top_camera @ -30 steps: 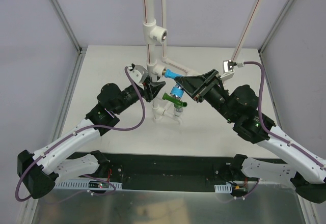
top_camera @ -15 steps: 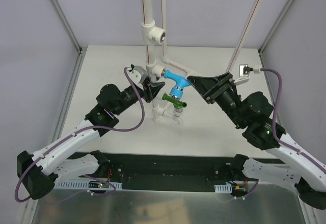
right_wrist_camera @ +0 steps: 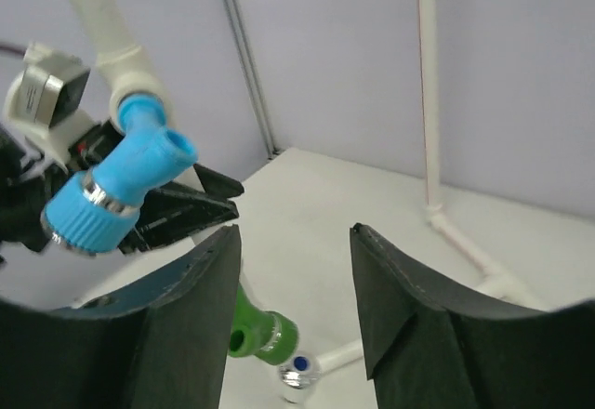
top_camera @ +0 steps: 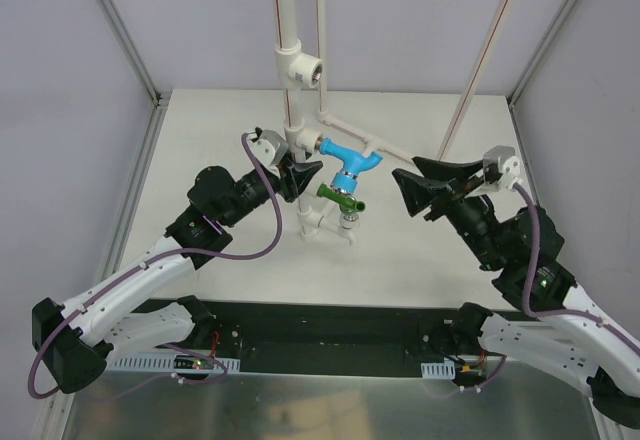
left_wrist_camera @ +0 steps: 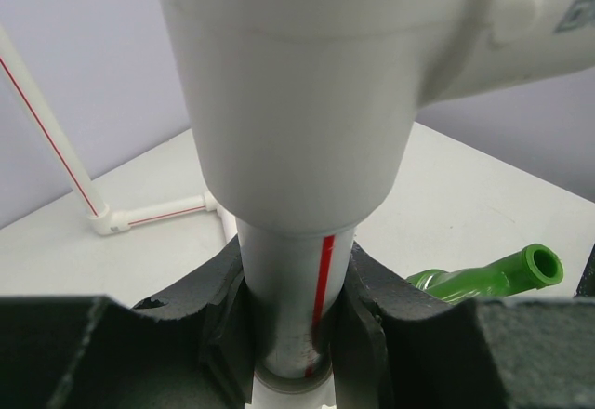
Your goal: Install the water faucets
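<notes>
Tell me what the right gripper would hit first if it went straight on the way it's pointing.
Most likely the back wall, seen in the wrist view beyond the fingers of the open right gripper. The blue faucet sits off to the side. Depth is unclear.

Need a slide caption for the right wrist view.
Open right gripper facing the blue faucet mounted on the pipe, green faucet lower down.

The blue faucet (top_camera: 347, 158) is light blue with a shiny silver ring. The green faucet (top_camera: 339, 196) is green with a shiny silver ring. The pipe (left_wrist_camera: 297, 270) is white with a thin red stripe along it. The left gripper (top_camera: 306, 175) and right gripper (top_camera: 412, 182) are black. The arms (top_camera: 130, 282) are white and black, the cables (top_camera: 255, 252) purple, the table (top_camera: 420, 255) off-white.
</notes>
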